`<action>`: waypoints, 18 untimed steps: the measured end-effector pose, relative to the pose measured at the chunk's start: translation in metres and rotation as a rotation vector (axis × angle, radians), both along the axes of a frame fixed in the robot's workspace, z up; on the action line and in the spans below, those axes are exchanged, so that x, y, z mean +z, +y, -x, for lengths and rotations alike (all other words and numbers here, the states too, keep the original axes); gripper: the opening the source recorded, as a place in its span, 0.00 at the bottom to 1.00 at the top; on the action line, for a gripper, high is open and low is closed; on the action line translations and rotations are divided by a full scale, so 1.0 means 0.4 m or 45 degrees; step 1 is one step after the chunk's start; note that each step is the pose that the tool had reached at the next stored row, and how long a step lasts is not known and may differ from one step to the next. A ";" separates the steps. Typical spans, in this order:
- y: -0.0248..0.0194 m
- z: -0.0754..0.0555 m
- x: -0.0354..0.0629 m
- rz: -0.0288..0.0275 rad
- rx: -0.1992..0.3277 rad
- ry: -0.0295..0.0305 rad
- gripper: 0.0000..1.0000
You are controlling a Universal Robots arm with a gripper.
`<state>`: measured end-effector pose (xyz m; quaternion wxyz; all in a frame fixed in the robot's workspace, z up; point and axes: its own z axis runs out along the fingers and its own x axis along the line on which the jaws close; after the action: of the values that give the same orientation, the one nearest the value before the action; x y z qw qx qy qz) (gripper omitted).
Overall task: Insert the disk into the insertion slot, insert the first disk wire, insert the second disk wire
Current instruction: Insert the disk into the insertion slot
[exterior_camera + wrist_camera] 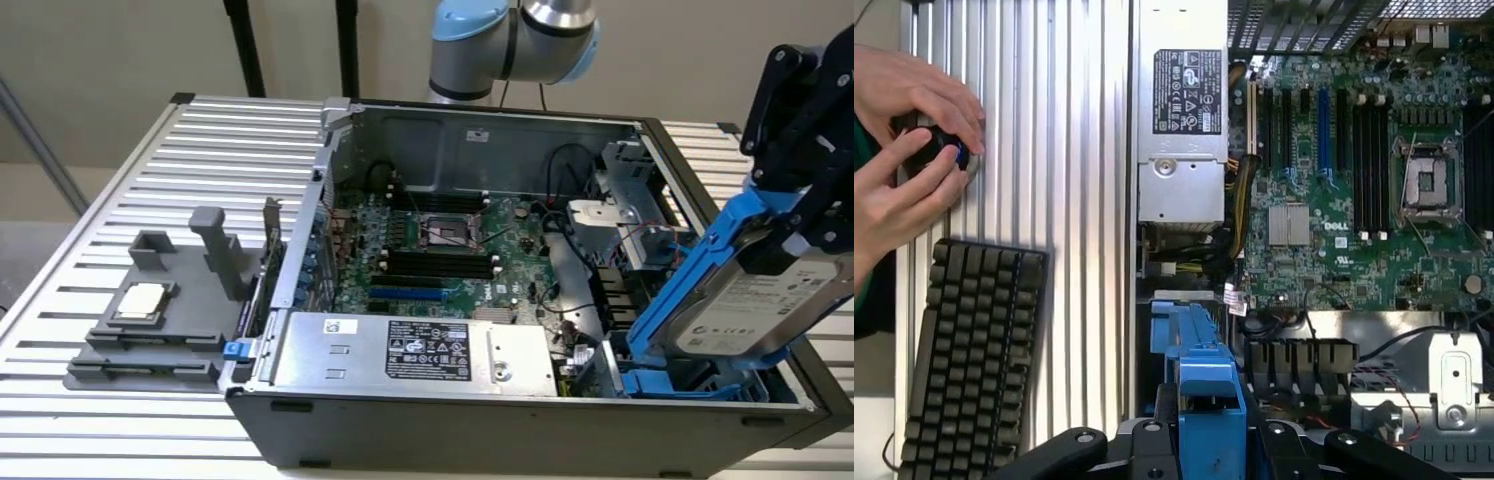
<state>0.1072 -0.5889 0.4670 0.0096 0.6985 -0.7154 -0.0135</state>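
End effector (801, 215), a black unit with linkage fingers on a pale blue and silver arm (514, 40), is closed partway on a silver metal hard drive (754, 300) with a white printed label. The hard drive is clipped in a bright blue plastic carrier frame (678, 290).

It hangs tilted above the case. Its lower end points down at the boxy blue-grey plastic drive cage (667, 383) in the corner of the case at the exterior view's right. The lower tip of the carrier frame appears to reach the cage mouth, though contact cannot be confirmed.

An open dark grey computer case (534, 440) lies on a ribbed aluminium tabletop (227, 150). Inside are a green motherboard (441, 250) with a bare processor socket and a silver power-supply box (414, 350) with a black-and-white label. The box sits against the near wall, beside the drive cage.

A grey moulded fixture block (147, 330) rests on the tabletop at the exterior view's left, just beside the case.

In the wrist view, black fingers (1154, 445) flank the blue carrier frame. A dark keyboard (974, 360) lies on the tabletop beside the case. A person's hand (919, 95) and a second hand (899, 200) close around a small dark object (932, 150).
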 end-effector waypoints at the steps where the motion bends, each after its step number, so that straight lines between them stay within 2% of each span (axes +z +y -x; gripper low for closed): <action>1: 0.001 0.000 -0.003 -0.0001 -0.001 0.0000 0.33; 6: 0.009 0.000 -0.012 -0.0009 -0.002 0.0000 0.33; 9: 0.013 0.000 -0.015 -0.0045 -0.002 -0.0001 0.33; 18: 0.013 -0.007 -0.027 -0.0166 -0.002 -0.0001 0.33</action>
<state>0.1100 -0.5836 0.4562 0.0050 0.6980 -0.7159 -0.0182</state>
